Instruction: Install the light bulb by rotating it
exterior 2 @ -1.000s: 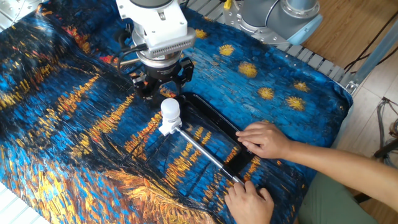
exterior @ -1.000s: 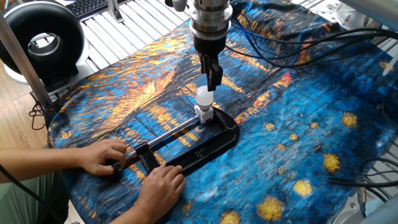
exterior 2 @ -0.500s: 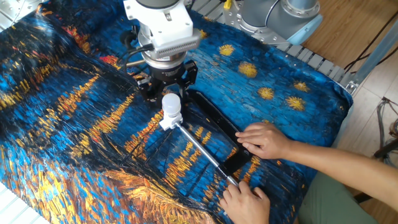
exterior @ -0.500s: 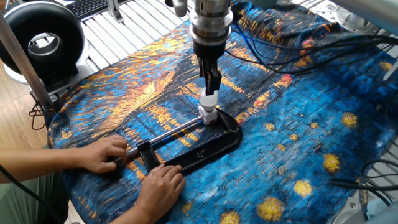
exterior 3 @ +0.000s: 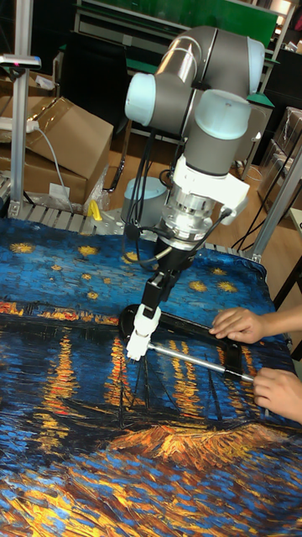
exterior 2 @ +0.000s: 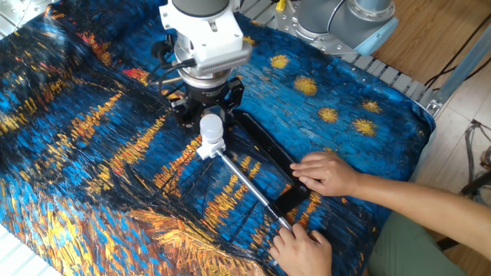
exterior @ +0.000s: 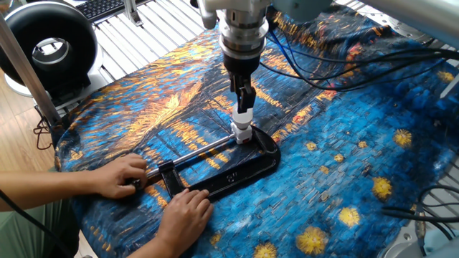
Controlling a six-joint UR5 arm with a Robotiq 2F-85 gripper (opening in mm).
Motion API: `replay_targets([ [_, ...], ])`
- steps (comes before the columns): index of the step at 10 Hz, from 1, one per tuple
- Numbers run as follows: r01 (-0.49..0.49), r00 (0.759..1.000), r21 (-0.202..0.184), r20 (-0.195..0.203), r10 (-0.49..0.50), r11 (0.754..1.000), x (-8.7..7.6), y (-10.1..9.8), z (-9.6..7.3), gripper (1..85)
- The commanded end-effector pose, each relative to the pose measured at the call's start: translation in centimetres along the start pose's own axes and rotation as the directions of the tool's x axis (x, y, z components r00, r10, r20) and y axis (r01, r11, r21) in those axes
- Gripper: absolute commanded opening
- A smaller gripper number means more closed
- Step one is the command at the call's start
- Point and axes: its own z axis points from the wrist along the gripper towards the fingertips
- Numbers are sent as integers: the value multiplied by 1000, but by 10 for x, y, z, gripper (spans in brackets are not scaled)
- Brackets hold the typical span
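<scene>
two hands (exterior: 122, 179) hold the clamp (exterior: 229, 172) on the cloth (exterior: 344, 143). behind them the light bulb (exterior 2: 211, 128) sits upright in its socket (exterior 2: 207, 147). the gripper (exterior: 245, 107) has come lower since a second ago, jaws closed around the bulb, probably ready for turning.

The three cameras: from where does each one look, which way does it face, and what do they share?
One fixed view: high, looking down at the light bulb under the claw; person's hands at lower left.
The other fixed view: opposite side, looking down; bulb in front of the wrist, hands at lower right.
Tall fixed view: low, facing the whole arm; hands at right.
All share the bulb and clamp.
</scene>
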Motion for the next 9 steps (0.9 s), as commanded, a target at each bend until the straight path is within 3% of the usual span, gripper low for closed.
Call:
replay_targets([
  [1,21,1000,7,7,-21,1000,1,1,7,617],
  [4,113,993,9,-22,-113,994,10,0,10,620],
  [9,131,991,13,-14,-131,991,13,4,18,620],
])
